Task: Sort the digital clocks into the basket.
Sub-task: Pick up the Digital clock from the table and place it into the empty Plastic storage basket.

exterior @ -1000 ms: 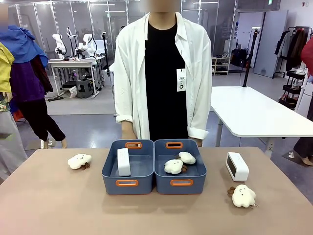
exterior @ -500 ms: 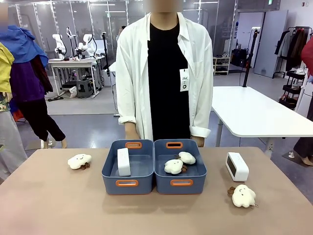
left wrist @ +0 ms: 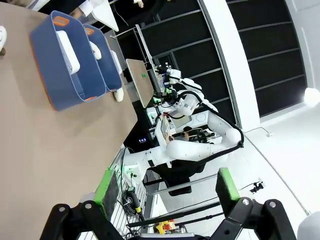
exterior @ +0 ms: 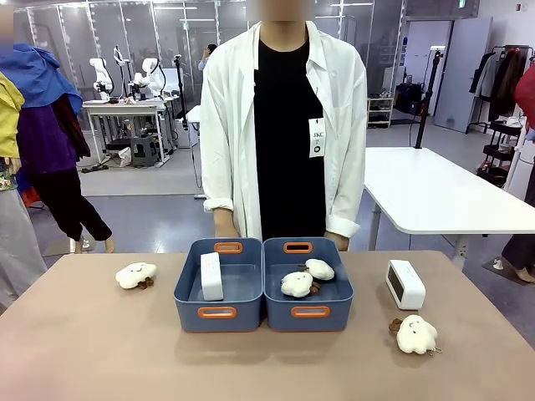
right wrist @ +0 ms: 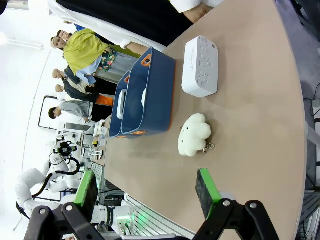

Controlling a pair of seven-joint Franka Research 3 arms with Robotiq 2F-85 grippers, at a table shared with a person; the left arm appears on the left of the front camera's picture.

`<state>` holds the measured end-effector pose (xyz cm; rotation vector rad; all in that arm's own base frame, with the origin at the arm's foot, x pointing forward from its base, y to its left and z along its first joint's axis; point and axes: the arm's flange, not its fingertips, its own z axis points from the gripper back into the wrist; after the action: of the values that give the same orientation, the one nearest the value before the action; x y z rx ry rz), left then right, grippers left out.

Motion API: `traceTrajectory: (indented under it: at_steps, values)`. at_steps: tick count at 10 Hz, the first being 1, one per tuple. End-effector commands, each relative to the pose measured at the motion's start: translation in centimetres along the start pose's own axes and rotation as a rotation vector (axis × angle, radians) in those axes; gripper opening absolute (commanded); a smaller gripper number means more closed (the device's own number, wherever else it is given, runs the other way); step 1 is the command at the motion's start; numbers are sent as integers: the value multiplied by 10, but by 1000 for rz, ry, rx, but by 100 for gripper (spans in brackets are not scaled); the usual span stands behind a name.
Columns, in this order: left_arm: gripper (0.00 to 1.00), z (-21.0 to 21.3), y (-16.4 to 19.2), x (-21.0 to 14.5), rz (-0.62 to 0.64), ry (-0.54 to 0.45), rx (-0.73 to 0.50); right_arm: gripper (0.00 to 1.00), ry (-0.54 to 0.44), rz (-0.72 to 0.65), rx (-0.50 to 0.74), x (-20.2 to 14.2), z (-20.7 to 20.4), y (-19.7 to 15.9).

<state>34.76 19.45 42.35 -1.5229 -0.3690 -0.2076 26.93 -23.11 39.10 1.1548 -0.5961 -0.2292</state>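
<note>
Nothing on the worktop (exterior: 100, 351) has shifted over the last second. Only the person (exterior: 284, 125) at the far edge has swayed a little, the badge (exterior: 317, 138) drifting slightly toward picture right.

One clock (exterior: 211, 276) stands on edge inside the left basket (exterior: 219, 312), close to its left wall, so half the sort looks done. The other clock (exterior: 405, 284) sits on the worktop, well to the right of both bins, with a plush (exterior: 415, 334) just in front of it on the robot's side.

The right bin (exterior: 309, 313) holds two plushes. That suggests each bin takes one kind of thing, so the free clock likely belongs in the left basket. Another plush (exterior: 135, 275) lies left of the basket.

Both pairs of jaws are spread wide and empty, well apart from everything. The left pair's green pads (left wrist: 107, 186) look toward the basket from a distance, and the right pair's pads (right wrist: 205, 186) look over the free clock. The right arm is on that side, so it is probably the one to fetch the clock, and it would need to clear the plush on the way.
</note>
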Motion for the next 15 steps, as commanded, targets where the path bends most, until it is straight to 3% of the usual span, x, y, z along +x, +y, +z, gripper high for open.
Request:
traceTrajectory:
  at_steps: [1,15]
  values:
    - [100,-2,-7,-3,4,9,0,100,2,11,9,-1,2,2]
    - [100,-2,-7,-3,4,9,0,100,0,0,0,0,0,0]
